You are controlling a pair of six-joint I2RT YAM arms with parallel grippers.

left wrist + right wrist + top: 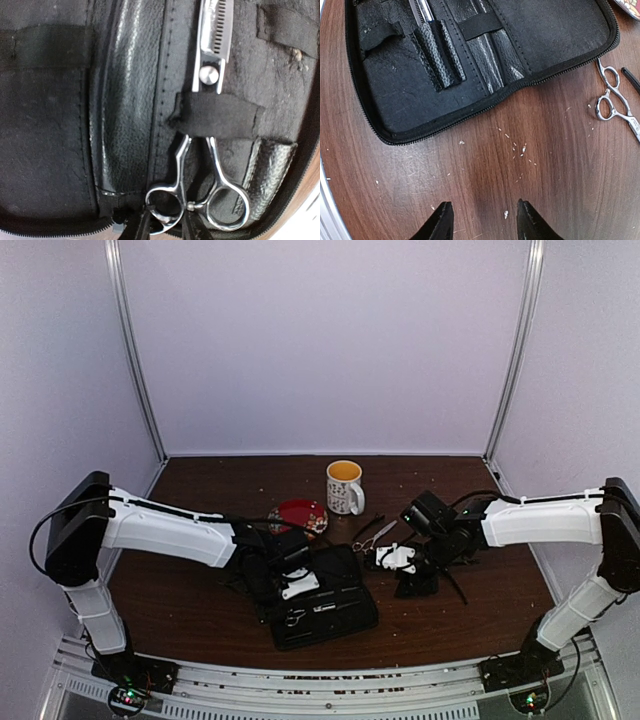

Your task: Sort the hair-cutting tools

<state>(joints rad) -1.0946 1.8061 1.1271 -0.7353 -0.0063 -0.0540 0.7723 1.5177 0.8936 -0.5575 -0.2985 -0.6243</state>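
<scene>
Nearest, the open zip case [350, 622] holds the cased scissors [212, 50] under a strap [215, 116], with the rings toward the left gripper [162, 231] and the blades pointing away. Its fingers flank one ring; whether they grip it cannot be told. The right gripper [482, 222] gapes, empty. The loose scissors [612, 102] lie just far-left of it, beside a black clip [631, 80]. Count: two scissors and one clip visible.

Scissors [212, 50] polished shiny metal. Case [120, 100] black grained leather-look, glossy spine, matt fuzzy cloth lining. Worktop [485, 190] dark wood-grain, smooth, slight sheen.
</scene>
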